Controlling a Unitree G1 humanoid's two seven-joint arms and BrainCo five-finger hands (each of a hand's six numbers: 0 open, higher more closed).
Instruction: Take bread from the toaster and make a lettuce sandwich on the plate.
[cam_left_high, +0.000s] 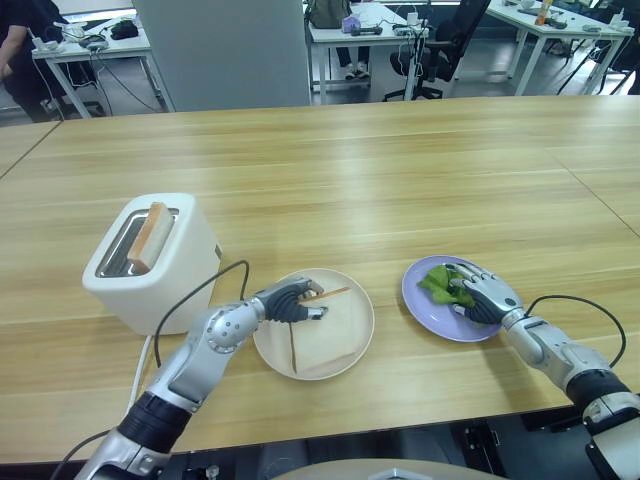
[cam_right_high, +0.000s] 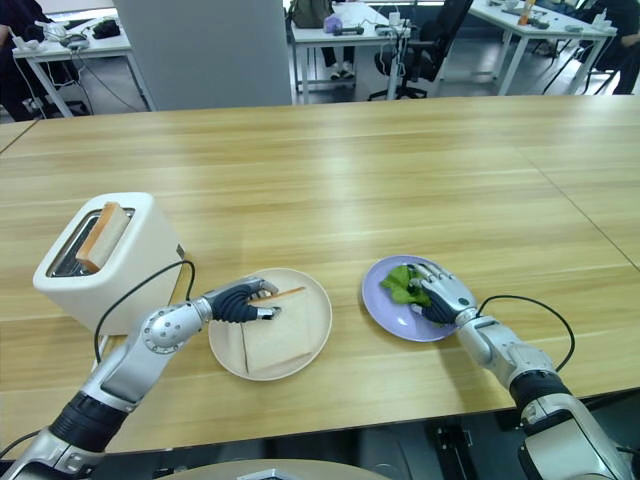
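Near the table (cam_left_high: 340, 170)'s front edge, on the cream plate (cam_left_high: 358, 350): bread slice (cam_left_high: 325, 335) lying flat, left hand (cam_left_high: 290, 302) curled, fingertips above its upper corner. To the right, a strip of wood between, on the purple plate (cam_left_high: 425, 308): right hand (cam_left_high: 485, 297) open over the lettuce (cam_left_high: 438, 283). Second slice (cam_left_high: 152, 236) upright in the toaster (cam_left_high: 165, 270), far left. Broad stretch of tabletop beyond.

Wooden table (cam_left_high: 400, 170), grey pillar (cam_left_high: 220, 50), white desks (cam_left_high: 345, 38), office chair (cam_left_high: 440, 50)
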